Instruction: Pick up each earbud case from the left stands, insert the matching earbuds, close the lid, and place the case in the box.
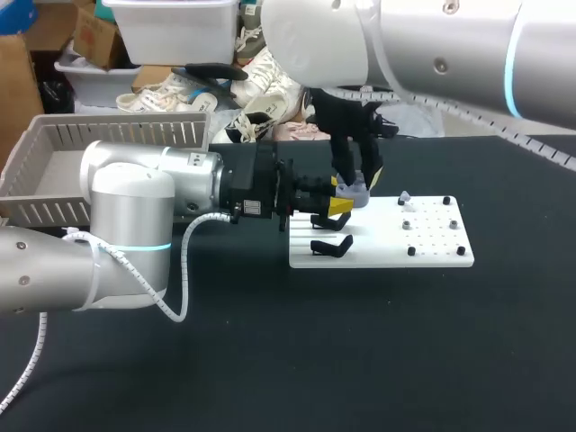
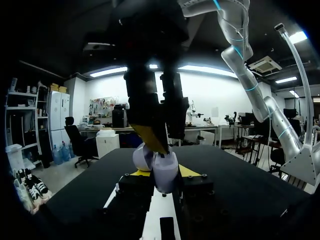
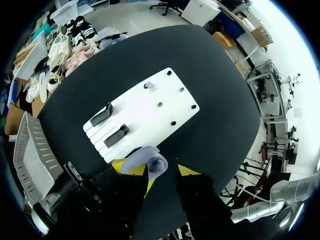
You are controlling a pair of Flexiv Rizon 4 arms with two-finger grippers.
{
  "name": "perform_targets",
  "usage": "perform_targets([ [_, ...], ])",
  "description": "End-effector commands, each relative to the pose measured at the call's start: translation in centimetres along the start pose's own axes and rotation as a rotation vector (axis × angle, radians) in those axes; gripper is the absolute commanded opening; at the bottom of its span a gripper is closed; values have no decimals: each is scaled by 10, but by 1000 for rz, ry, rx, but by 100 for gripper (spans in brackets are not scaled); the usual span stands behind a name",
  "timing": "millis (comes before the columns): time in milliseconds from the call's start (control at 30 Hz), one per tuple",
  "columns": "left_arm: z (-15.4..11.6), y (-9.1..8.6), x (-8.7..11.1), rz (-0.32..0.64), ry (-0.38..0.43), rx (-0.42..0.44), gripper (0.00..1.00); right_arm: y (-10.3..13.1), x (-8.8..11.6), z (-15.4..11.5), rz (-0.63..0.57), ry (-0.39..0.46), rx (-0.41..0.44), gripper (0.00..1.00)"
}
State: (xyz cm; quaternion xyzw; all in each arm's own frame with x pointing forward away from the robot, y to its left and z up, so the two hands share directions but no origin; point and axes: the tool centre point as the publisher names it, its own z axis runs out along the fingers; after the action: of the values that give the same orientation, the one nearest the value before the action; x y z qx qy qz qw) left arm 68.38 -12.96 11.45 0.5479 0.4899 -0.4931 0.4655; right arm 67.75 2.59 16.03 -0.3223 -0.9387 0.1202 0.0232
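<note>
A lavender earbud case [image 1: 357,192] hangs over the left end of the white board [image 1: 432,256], and my left gripper [image 1: 342,205] is shut on it from the side. In the left wrist view the case [image 2: 159,170] sits between that gripper's yellow tips [image 2: 161,173]. My right gripper [image 1: 355,183] comes down on the case from above. In its own view the case [image 3: 145,162] lies between its fingers [image 3: 155,168] against one tip, with a gap to the other, so it is open. Two black stands [image 3: 101,114] [image 3: 116,136] are bare. A small lavender earbud [image 3: 149,85] rests on a peg.
A grey slatted basket [image 1: 54,153] stands at the back left, behind my left arm. Several black pegs [image 1: 411,251] dot the board's right half. Dark tabletop lies in front of and to the right of the board.
</note>
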Motion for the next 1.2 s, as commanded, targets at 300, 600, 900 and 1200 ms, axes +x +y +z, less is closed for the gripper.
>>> perform_targets([
  [300, 0, 0, 0, 1, 0, 2, 0, -30, -2, -23, 41, 10, -106, 41],
  [600, 0, 0, 0, 1, 0, 2, 0, -58, -24, -42, -50, -42, -283, 68],
  [900, 0, 0, 0, 1, 0, 2, 0, -56, -53, -46, -168, -156, -335, 78],
  [1200, 0, 0, 0, 1, 0, 2, 0, -45, -94, -24, -210, -159, -372, 81],
])
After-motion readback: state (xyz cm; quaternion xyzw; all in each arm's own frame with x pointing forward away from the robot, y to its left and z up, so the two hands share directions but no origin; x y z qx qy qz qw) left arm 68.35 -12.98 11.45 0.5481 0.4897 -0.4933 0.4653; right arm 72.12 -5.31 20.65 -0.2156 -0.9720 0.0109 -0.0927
